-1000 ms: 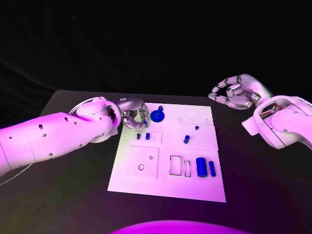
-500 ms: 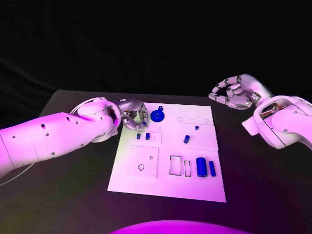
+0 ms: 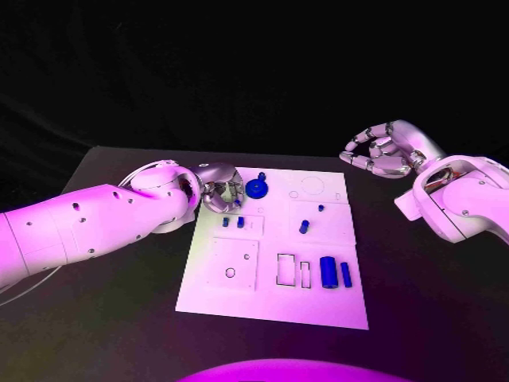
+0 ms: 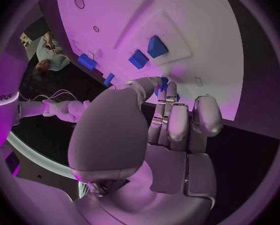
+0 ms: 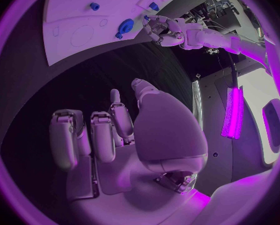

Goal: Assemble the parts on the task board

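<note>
I see the black table (image 3: 117, 263) running wide and bare on both sides of the task board (image 3: 266, 306), so I have open room toward either long edge. The board lies lengthwise away from me, and its near half in front of the fingers carries outlines, cutouts and two blue cylinders.

My left arm (image 3: 71, 231) reaches in over the board's left edge. My left hand (image 3: 218, 188) sits at the far left corner of the board, fingers curled inward. From the head camera, a round blue part (image 3: 258, 189) lies just beside its fingertips, on the side toward the board's middle. The left wrist camera agrees with the head camera: a bit of blue (image 4: 162, 85) shows right at the fingertips, though I cannot tell whether the fingers actually pinch it or only touch it. Beyond those fingertips the same view shows two square blue parts (image 4: 147, 52) side by side on the board.

My right hand (image 3: 381, 151) hangs off the board, past its far right corner, above the table, well apart from every part. Its own wrist camera shows the fingers (image 5: 92, 135) bent partway with nothing between them, and the left hand (image 5: 164, 29) across the board beside the round part.

Smaller pieces, from the head camera: two blue cylinders (image 3: 336, 273) lie side by side near the board's right edge, closer to me than either hand, and a small blue peg (image 3: 305, 227) sits mid-board between the hands.
</note>
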Controlling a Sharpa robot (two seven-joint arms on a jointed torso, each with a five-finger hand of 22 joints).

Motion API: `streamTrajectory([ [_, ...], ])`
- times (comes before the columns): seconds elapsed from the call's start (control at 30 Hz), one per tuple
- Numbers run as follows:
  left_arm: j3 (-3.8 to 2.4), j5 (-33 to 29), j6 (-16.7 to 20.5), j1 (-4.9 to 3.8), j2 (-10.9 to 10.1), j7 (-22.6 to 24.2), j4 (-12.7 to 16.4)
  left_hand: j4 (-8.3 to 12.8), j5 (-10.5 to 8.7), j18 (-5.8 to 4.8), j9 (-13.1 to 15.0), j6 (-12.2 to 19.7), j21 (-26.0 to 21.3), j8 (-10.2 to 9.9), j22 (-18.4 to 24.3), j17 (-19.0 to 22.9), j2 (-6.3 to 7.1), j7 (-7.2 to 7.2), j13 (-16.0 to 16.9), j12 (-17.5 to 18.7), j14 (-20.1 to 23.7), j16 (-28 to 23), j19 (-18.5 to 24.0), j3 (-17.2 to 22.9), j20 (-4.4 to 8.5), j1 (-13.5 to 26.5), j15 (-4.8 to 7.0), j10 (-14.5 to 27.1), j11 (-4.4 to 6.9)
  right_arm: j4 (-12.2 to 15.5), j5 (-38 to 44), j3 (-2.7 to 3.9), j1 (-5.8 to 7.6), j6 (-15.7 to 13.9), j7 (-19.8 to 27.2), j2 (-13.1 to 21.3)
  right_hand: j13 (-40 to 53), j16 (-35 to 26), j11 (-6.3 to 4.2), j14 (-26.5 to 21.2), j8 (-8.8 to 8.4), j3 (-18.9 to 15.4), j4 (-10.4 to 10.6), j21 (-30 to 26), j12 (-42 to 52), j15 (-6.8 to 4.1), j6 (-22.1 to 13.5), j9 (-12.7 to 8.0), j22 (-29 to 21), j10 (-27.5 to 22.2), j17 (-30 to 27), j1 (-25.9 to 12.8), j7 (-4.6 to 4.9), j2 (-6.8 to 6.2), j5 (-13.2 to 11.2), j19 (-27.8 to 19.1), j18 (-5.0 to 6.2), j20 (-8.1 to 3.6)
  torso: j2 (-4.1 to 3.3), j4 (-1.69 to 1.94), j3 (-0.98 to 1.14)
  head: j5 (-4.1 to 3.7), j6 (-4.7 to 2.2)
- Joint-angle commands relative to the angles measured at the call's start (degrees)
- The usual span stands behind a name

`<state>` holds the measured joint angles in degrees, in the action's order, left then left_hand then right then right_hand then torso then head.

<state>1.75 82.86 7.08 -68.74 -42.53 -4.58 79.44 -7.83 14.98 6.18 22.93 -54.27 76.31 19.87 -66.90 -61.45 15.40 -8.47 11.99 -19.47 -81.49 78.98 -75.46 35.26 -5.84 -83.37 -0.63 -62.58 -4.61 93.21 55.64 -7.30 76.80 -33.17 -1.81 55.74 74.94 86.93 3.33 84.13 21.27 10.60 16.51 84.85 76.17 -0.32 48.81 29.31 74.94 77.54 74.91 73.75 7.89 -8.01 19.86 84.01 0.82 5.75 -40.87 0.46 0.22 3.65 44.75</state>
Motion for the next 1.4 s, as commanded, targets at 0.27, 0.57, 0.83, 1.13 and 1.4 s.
streamTrajectory([
  [0.27, 0.06, -0.4, -1.9, 0.12, 0.4, -0.1, 0.1, 0.0, -0.35, -0.81, -0.1, -0.5, 0.2, -0.3, 0.0, 0.1, -0.05, -0.13, -0.1, 0.5, -0.2, 0.1, -0.1, 0.2, 0.07, 0.7, 0.18, -0.5, -0.08, 0.1, 0.6, 0.00, -0.03, 0.1, 0.3, 0.0, 0.7, -0.3, 0.02, 3.8, 0.28, 0.3, 0.1, -0.1, 0.2, -0.34, -0.3, 0.1, 11.3, 0.1, 6.6, 0.0, 0.10, 0.04, 0.3, 2.3, 0.71, -0.23, 0.03, 0.01, 0.02, 0.08, -0.03],
  [0.57, 0.08, 0.1, -2.7, 0.13, 0.4, -0.9, -0.2, 0.0, -0.38, -0.81, -0.1, -0.5, 0.2, -0.4, 0.0, 0.2, -0.02, -0.11, -0.1, 0.6, -0.2, 0.0, -0.1, 0.2, 0.08, 0.7, 0.19, -0.5, -0.08, 0.1, 0.6, 0.00, -0.03, 0.0, 0.3, 0.0, 0.7, -0.3, 0.02, 3.8, 0.28, 0.3, 0.1, -0.1, 0.2, -0.34, -0.3, 0.1, 11.3, 0.1, 6.6, 0.0, 0.10, 0.04, 0.3, 2.3, 0.71, -0.23, 0.02, 0.03, -0.01, 0.05, -0.06],
  [0.83, 0.09, 0.1, -2.6, 0.13, 0.4, -1.0, -0.2, -0.1, -0.44, -0.69, -0.9, 1.6, -0.2, -2.4, 0.7, 0.7, 0.52, -0.65, -0.5, 2.2, 0.1, -0.1, 0.4, 0.2, -0.13, 1.3, -0.16, -0.2, -0.55, 0.1, 0.6, 0.00, -0.03, 0.0, 0.4, 0.1, 0.6, -0.4, -0.03, 3.8, 0.39, 0.4, 0.1, -0.3, 0.1, -0.39, -0.2, 0.2, 11.2, 0.1, 6.4, -0.1, 0.05, -0.04, 0.3, 2.3, 0.74, -0.26, 0.04, 0.04, -0.01, 0.04, -0.02],
  [1.13, 0.10, -0.2, -1.8, 0.13, 0.5, -0.7, -0.3, -0.1, -0.42, -0.55, -1.9, 3.8, -0.7, -4.4, 1.3, 1.7, 1.05, -1.33, -1.6, 5.0, 0.5, -0.3, 0.9, 0.3, -0.77, 2.1, -0.87, 1.3, -1.40, 0.0, 0.6, 0.00, -0.03, 0.0, 0.4, 0.0, 0.6, -0.4, -0.03, 3.8, 0.39, 0.4, 0.1, -0.3, 0.1, -0.39, -0.2, 0.2, 11.2, 0.1, 6.4, -0.1, 0.05, -0.04, 0.3, 2.3, 0.74, -0.26, 0.01, 0.03, 0.01, 0.15, -0.07],
  [1.4, 0.10, -0.3, -1.4, 0.13, 0.5, -0.7, -0.3, -0.1, -0.41, -0.51, -2.0, 4.2, -0.8, -4.8, 1.5, 2.0, 1.09, -1.46, -1.8, 5.5, 0.6, -0.3, 1.0, 0.2, -0.89, 2.2, -1.00, 1.5, -1.54, -0.1, 0.6, 0.00, -0.03, 0.2, 0.3, 0.0, 0.3, -0.4, -0.03, 3.7, 0.38, 0.5, 0.1, -0.4, -0.2, -0.39, -0.2, 0.2, 11.1, -0.2, 6.3, -0.1, 0.05, -0.07, 0.3, 2.2, 0.78, -0.26, 0.01, -0.02, 0.02, 0.17, -0.09],
])
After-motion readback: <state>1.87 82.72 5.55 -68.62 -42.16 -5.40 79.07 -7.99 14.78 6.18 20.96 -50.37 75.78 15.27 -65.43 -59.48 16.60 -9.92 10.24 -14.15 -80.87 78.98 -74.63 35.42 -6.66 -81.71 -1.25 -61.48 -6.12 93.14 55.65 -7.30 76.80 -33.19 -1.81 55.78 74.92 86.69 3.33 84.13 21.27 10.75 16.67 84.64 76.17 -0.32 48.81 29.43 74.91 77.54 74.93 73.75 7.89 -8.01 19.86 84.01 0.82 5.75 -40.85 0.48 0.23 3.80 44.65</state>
